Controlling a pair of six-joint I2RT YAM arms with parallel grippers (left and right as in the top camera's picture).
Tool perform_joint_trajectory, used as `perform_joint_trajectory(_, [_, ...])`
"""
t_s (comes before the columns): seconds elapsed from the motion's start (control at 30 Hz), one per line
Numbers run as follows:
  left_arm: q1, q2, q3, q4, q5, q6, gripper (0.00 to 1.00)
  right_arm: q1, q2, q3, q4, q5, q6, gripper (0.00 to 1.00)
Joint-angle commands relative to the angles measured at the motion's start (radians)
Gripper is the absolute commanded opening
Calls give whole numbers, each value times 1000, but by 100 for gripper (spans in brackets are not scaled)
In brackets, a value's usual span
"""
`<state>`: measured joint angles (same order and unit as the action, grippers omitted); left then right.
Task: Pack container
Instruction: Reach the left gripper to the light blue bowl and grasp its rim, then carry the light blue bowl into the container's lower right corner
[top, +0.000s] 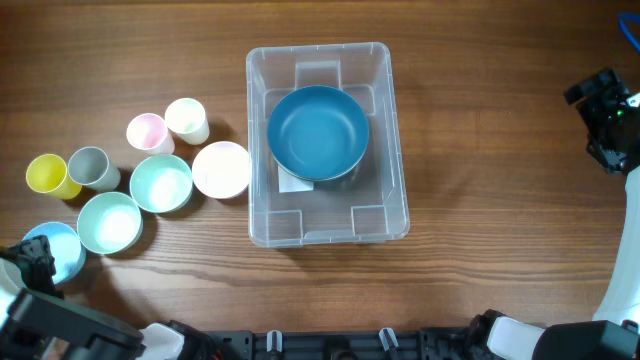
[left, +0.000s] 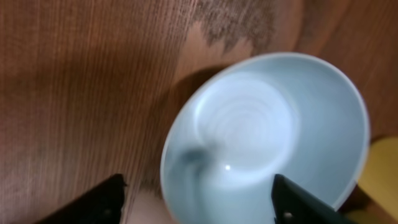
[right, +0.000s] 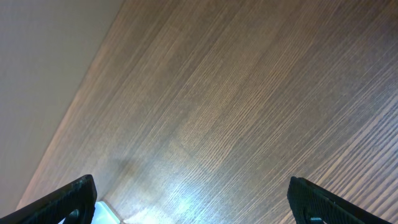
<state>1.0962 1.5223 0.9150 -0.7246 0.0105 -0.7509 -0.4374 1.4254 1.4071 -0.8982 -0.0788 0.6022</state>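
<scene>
The clear container (top: 398, 150) stands mid-table with a dark blue bowl (top: 318, 132) inside it, over a white label (top: 292, 183). My left gripper (top: 30, 265) is at the front left, over a light blue bowl (top: 58, 248). In the left wrist view the gripper (left: 199, 205) is open, its fingers on either side of that bowl's (left: 267, 137) near rim, not closed on it. My right gripper (top: 598, 105) is at the far right edge, away from the container. In the right wrist view it (right: 193, 199) is open and empty over bare wood.
Left of the container stand a white bowl (top: 221, 169), mint bowl (top: 161, 184), pale teal bowl (top: 109, 222), and yellow (top: 48, 175), grey (top: 92, 168), pink (top: 148, 132) and white (top: 187, 120) cups. The table edge (right: 68, 106) shows in the right wrist view.
</scene>
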Motion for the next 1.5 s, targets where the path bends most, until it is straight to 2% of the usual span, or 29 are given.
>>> perform_joint_trajectory(0.0, [8, 59, 13, 22, 15, 18, 60, 2, 4, 0, 0, -5, 11, 100])
perform_joint_trajectory(0.07, [8, 86, 13, 27, 2, 32, 53, 2, 4, 0, 0, -5, 10, 100])
perform_joint_trajectory(0.17, [8, 110, 13, 33, -23, 37, 49, 2, 4, 0, 0, -5, 10, 100])
perform_joint_trajectory(0.2, [8, 111, 13, 34, -23, 36, 43, 2, 4, 0, 0, -5, 10, 100])
perform_joint_trajectory(0.23, [8, 110, 13, 38, -23, 36, 31, 2, 4, 0, 0, -5, 10, 100])
perform_joint_trajectory(0.27, [8, 108, 13, 38, -23, 36, 7, 2, 4, 0, 0, -5, 11, 100])
perform_joint_trajectory(0.3, [10, 106, 13, 36, -23, 37, 4, 2, 4, 0, 0, -5, 10, 99])
perform_joint_trajectory(0.43, [42, 83, 25, -6, -22, 36, 4, 2, 4, 0, 0, -5, 10, 100])
perform_joint_trajectory(0.6, [128, -12, 113, -133, 7, 28, 4, 2, 4, 0, 0, -5, 11, 100])
perform_joint_trajectory(0.8, [105, -145, 211, -216, 299, 29, 4, 2, 4, 0, 0, -5, 11, 100])
perform_joint_trajectory(0.9, [-28, -213, 211, -219, 444, 56, 4, 2, 4, 0, 0, -5, 10, 100])
perform_joint_trajectory(0.97, [-161, -250, 211, -211, 472, 93, 4, 2, 4, 0, 0, -5, 10, 100])
perform_joint_trajectory(1.13, [-659, -303, 220, -73, 465, 143, 4, 2, 4, 0, 0, -5, 10, 100])
perform_joint_trajectory(1.2, [-859, -297, 229, -7, 413, 159, 4, 2, 4, 0, 0, -5, 11, 100])
perform_joint_trajectory(1.3, [-1157, -280, 231, 68, 251, 226, 4, 2, 4, 0, 0, -5, 11, 100])
perform_joint_trajectory(1.4, [-1400, -238, 231, 72, 81, 289, 4, 2, 4, 0, 0, -5, 11, 100])
perform_joint_trajectory(1.47, [-1498, -204, 231, 55, 23, 307, 4, 2, 4, 0, 0, -5, 10, 100])
